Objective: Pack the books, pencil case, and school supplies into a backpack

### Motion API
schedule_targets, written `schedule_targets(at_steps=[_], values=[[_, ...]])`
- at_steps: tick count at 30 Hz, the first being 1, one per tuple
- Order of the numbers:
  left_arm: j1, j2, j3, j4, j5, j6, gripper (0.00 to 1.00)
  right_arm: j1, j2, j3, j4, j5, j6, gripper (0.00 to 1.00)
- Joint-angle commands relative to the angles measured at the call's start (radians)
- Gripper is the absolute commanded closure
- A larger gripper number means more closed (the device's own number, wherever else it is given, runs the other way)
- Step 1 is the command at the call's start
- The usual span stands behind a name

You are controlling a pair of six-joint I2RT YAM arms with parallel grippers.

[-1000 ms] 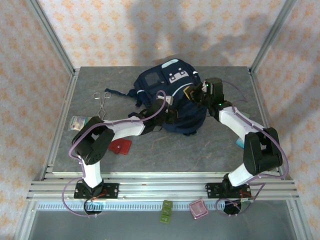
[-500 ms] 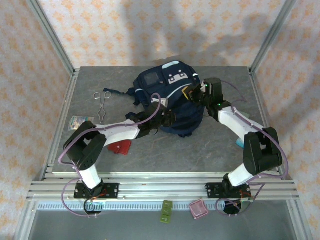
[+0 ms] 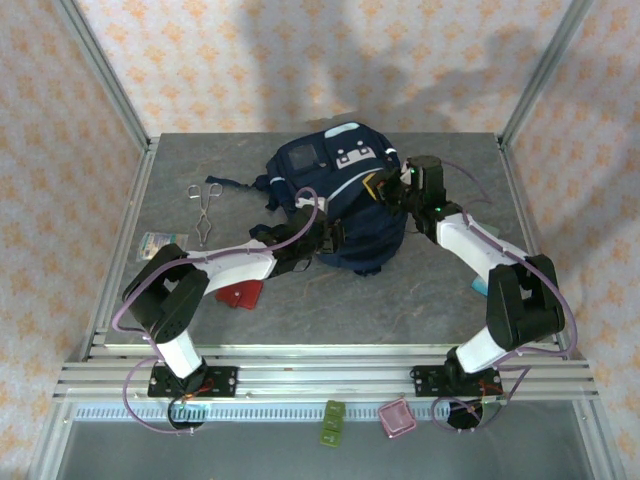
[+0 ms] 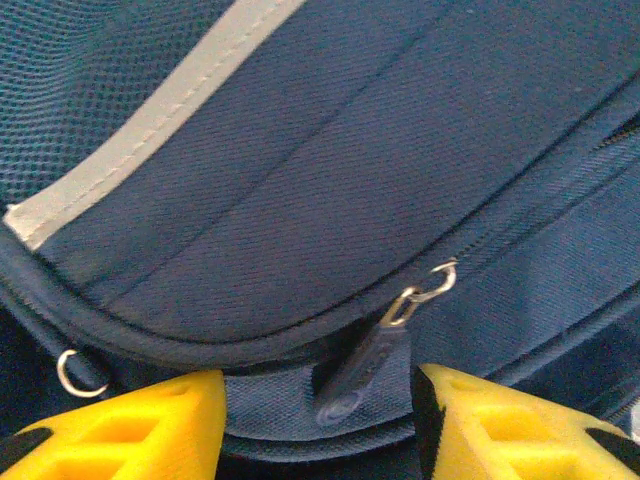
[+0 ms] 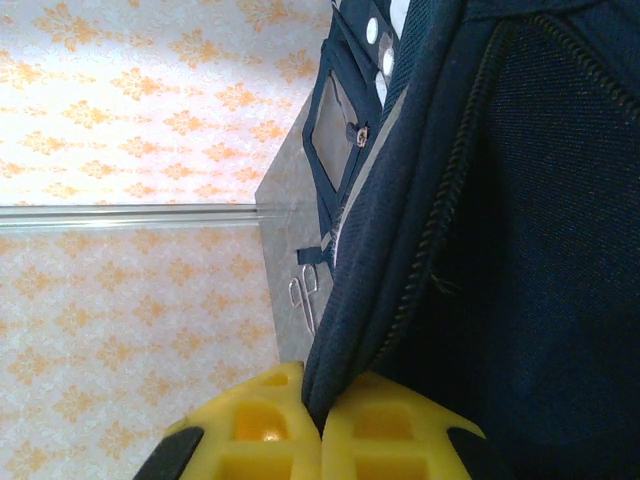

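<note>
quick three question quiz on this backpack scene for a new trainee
1. True or false: the right hand is pinching the backpack by its edge.
2. What hangs between the open fingers of the left hand? A zip pull, B pen, C buckle.
3. Fill in: the red square lies on the ___, outside the backpack.
Key: 1 true; 2 A; 3 table.

backpack [image 3: 345, 195] at table [image 3: 430, 295] centre, scissors [image 3: 205, 207] left of it, school supplies [image 3: 240, 294] nearer
</note>
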Motion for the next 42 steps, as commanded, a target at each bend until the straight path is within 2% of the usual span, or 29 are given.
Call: schedule_targets(at_steps=[1, 3, 7, 13, 14, 15, 18, 21, 23, 25, 29, 34, 42], values=[[0.003, 0.018, 0.041, 0.068, 0.103, 0.051, 0.49, 0.024, -0.038, 0.039, 0.104, -0.054, 0.002, 1.0], [0.002, 0.034, 0.065, 0.076, 0.134, 0.064, 0.5, 0.024, -0.039, 0.037, 0.105, -0.054, 0.003, 1.0], [0.001, 0.058, 0.085, 0.086, 0.146, 0.071, 0.67, 0.025, -0.036, 0.038, 0.105, -0.054, 0.002, 1.0], [0.001, 0.084, 0.093, 0.068, 0.103, 0.062, 0.67, 0.027, -0.031, 0.039, 0.111, -0.059, 0.004, 1.0], [0.001, 0.083, 0.086, 0.083, 0.106, 0.062, 0.77, 0.026, -0.029, 0.038, 0.112, -0.059, 0.005, 1.0], [0.001, 0.077, 0.069, 0.113, 0.106, 0.056, 0.82, 0.027, -0.028, 0.038, 0.111, -0.058, 0.005, 1.0], [0.001, 0.075, 0.061, 0.14, 0.094, 0.04, 0.73, 0.029, -0.028, 0.029, 0.117, -0.061, 0.008, 1.0], [0.001, 0.102, 0.098, 0.107, 0.067, 0.042, 0.73, 0.03, -0.032, 0.021, 0.124, -0.06, 0.011, 1.0], [0.001, 0.117, 0.118, 0.093, 0.042, 0.04, 0.84, 0.034, -0.035, 0.017, 0.124, -0.061, 0.013, 1.0], [0.001, 0.13, 0.135, 0.077, 0.009, 0.039, 1.0, 0.033, -0.043, 0.012, 0.122, -0.055, 0.011, 1.0], [0.001, 0.132, 0.146, 0.026, -0.037, 0.038, 1.0, 0.033, -0.051, 0.007, 0.11, -0.045, 0.0, 1.0], [0.009, 0.052, 0.058, -0.021, -0.109, 0.025, 1.0, 0.018, -0.065, -0.011, 0.101, -0.011, -0.013, 1.0], [0.085, -0.065, -0.109, -0.087, -0.168, 0.022, 1.0, -0.037, -0.11, -0.051, 0.11, 0.028, -0.016, 1.0]])
